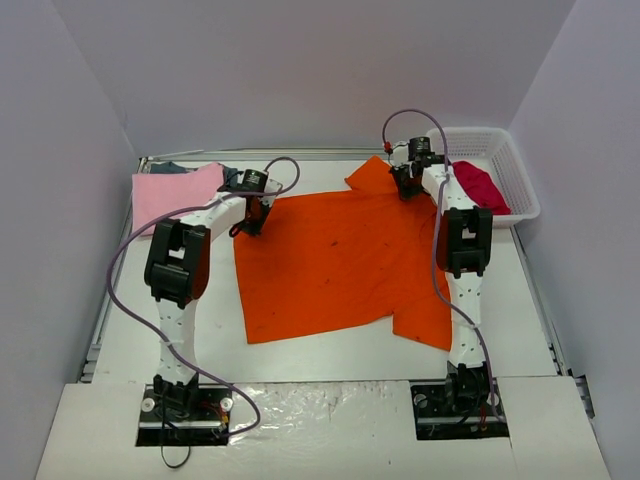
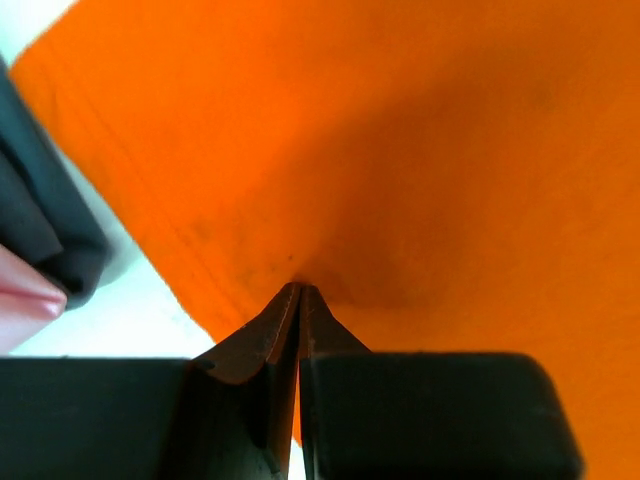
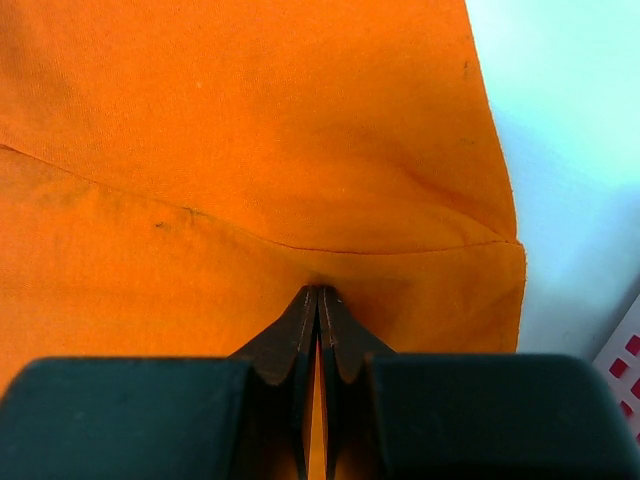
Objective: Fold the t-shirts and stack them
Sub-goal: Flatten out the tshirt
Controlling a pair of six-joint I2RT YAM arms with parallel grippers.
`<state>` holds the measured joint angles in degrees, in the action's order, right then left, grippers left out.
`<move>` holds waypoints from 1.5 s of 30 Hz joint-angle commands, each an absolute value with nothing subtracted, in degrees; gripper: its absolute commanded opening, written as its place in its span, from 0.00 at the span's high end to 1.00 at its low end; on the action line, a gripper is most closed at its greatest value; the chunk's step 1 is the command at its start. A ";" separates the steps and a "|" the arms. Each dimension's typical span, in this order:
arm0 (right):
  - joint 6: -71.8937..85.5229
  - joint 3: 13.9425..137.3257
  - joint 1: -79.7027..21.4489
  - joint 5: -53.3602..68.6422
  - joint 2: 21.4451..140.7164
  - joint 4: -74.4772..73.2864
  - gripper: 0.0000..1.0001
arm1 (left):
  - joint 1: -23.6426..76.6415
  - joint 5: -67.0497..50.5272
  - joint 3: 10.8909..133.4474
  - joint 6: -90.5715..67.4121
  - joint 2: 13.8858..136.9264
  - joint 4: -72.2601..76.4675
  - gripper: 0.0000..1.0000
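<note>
The orange shirt [image 1: 340,260] lies spread almost flat on the worktop [image 1: 300,352], with no fold made in it yet. The left jaws are clenched on its far left edge, and the left wrist view shows cloth pinched between the tips. The right jaws are clenched the same way on its far right part, by a sleeve seam. From both jaws the shirt runs back toward the arm bases.

Just left of the left jaws sits a pink shirt [image 1: 175,192], seemingly folded, on top of a dark shirt [image 1: 172,167] whose edge peeks out beyond it. I judge those two done and stacked. Just right of the right jaws, a red shirt [image 1: 480,185] lies crumpled in the basket [image 1: 520,170].

About half the task looks done. The orange shirt has to be folded and stacked, then the red one.
</note>
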<state>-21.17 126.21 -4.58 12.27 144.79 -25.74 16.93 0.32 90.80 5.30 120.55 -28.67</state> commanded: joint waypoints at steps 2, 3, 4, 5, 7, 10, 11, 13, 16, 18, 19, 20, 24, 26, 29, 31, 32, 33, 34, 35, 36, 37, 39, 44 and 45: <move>-22.50 122.26 -3.87 10.02 146.87 -33.05 1.00 | 18.10 2.89 95.62 4.57 123.47 -32.08 0.98; -22.50 122.26 -3.87 9.93 146.87 -32.96 1.00 | 18.19 3.51 97.19 4.40 124.18 -32.95 0.98; -22.59 122.08 -3.87 9.93 146.87 -32.96 1.00 | 18.28 3.95 97.82 3.96 124.80 -33.31 0.98; -22.59 122.08 -3.87 9.93 146.69 -32.96 1.00 | 18.28 5.70 98.43 3.69 125.94 -34.09 0.98; -22.68 122.17 -3.87 9.93 146.69 -32.96 1.00 | 18.11 7.11 100.45 3.25 127.52 -35.06 0.98; -22.59 122.96 -3.87 10.19 146.95 -32.96 1.00 | 17.58 9.14 103.35 3.08 129.28 -36.20 0.97; -22.59 123.13 -3.78 10.63 147.04 -32.87 1.00 | 17.40 9.23 104.14 3.16 129.72 -36.38 0.98; -22.41 123.92 -3.78 11.16 147.13 -32.87 1.00 | 16.79 9.32 107.30 2.99 131.21 -37.96 0.98; -21.28 126.02 -3.87 12.21 147.65 -32.70 1.00 | 16.00 10.02 113.19 2.81 133.76 -39.98 0.98; -20.40 128.30 -3.87 12.65 148.27 -32.61 1.00 | 14.86 9.32 117.31 2.90 135.60 -41.48 0.98; -20.04 129.28 -3.95 12.92 148.53 -32.61 1.00 | 14.85 9.14 118.81 2.99 136.14 -41.75 0.98; -19.87 130.24 -3.96 13.35 148.80 -32.61 1.00 | 14.68 8.97 120.22 3.34 136.84 -42.01 0.98; -19.25 134.46 -4.39 15.90 150.64 -32.43 1.00 | 14.59 8.61 126.55 4.48 140.35 -42.80 0.98; -18.55 136.57 -4.83 16.61 151.34 -31.56 1.00 | 14.50 8.44 130.59 4.66 141.85 -43.42 0.98; -18.11 138.24 -5.45 16.88 152.58 -29.54 1.00 | 14.33 7.74 136.38 5.01 145.10 -44.47 0.98; -17.84 138.86 -6.23 16.18 153.28 -28.13 1.00 | 14.06 7.47 139.82 5.10 148.00 -46.14 0.98; -17.93 139.48 -6.50 15.74 153.63 -27.78 1.00 | 13.98 7.30 142.88 5.18 148.96 -46.58 0.98; -17.93 139.66 -6.76 15.30 154.07 -26.90 1.00 | 13.80 7.12 144.30 5.27 150.63 -46.93 0.98; -18.02 139.83 -7.20 14.42 154.16 -26.46 1.00 | 13.71 6.95 145.53 5.27 151.25 -47.28 0.98; -18.10 139.83 -7.47 14.07 154.33 -25.93 1.00 | 13.54 6.68 147.37 5.45 151.78 -47.29 0.98; -18.11 139.83 -7.64 13.98 154.34 -25.14 1.00 | 13.27 6.59 148.00 5.54 152.66 -46.76 0.98; -18.11 139.83 -8.08 13.71 154.34 -24.70 1.00 | 13.27 6.59 148.70 5.89 153.01 -46.50 0.98; -18.11 139.83 -8.35 13.19 154.34 -23.65 1.00 | 13.10 6.94 150.11 6.24 153.81 -45.88 0.98; -17.67 139.75 -9.49 11.35 153.46 -21.89 0.99 | 12.92 9.74 150.99 7.29 154.07 -43.86 0.98; -17.67 139.66 -9.67 10.64 153.20 -21.62 0.99 | 12.92 10.36 151.52 7.64 154.16 -43.68 0.98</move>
<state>-18.41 139.11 -8.75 12.84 152.70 -22.57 13.45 7.55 148.53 6.15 154.34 -43.90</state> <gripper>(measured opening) 0.003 0.026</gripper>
